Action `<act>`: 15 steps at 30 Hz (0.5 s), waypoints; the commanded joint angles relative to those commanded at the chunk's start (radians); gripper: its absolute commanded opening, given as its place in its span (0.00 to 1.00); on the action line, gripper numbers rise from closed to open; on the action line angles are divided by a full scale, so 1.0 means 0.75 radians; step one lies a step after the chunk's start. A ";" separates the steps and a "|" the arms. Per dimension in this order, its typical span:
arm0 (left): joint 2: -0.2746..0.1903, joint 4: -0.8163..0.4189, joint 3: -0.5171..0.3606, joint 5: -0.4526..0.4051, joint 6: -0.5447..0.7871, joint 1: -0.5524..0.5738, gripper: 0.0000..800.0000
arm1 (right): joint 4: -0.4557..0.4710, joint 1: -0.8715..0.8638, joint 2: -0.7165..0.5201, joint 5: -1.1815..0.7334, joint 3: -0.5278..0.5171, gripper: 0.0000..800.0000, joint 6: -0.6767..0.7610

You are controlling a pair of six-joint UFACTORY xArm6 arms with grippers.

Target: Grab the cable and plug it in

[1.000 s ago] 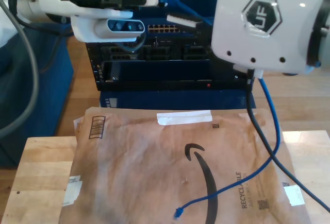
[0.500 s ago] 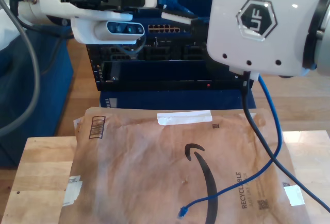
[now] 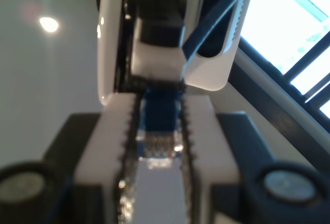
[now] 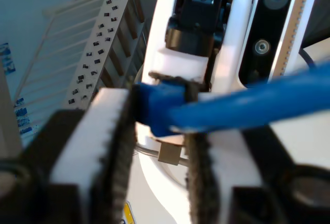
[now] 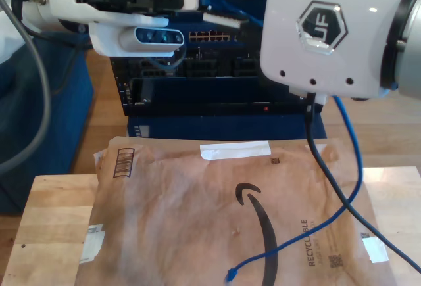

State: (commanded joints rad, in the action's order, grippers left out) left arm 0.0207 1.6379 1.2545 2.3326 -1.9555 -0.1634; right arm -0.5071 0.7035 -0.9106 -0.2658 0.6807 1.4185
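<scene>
Gripped: thin bright-blue cable (image 5: 347, 167), loose plug (image 5: 230, 274) trailing.

Bright blue cable (image 5: 347, 167) in my white, black-toothed fingers (image 4: 111, 131), brown paper mailer (image 5: 223, 220) beneath it with black curved-arrow logo, barcode, white tape strip, pale wooden table (image 5: 49, 220) under the mailer, black rack (image 5: 210, 79) behind.

Wooden table (image 5: 46, 214), blue furniture (image 5: 59, 108) behind, possibly bright windows (image 3: 296, 33).
</scene>
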 joint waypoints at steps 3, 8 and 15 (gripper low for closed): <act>0.000 0.000 0.000 0.000 0.000 0.000 0.04 | -0.010 0.000 0.000 0.000 0.000 0.08 0.000; 0.000 0.000 0.000 0.018 0.004 0.000 0.26 | -0.025 -0.002 -0.002 0.000 0.000 0.01 0.000; -0.002 0.047 -0.006 0.008 0.012 -0.004 0.64 | -0.025 0.000 0.002 -0.002 0.004 0.00 0.053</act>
State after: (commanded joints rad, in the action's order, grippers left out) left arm 0.0192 1.6732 1.2499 2.3387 -1.9463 -0.1665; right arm -0.5255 0.7035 -0.9091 -0.2674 0.6837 1.4584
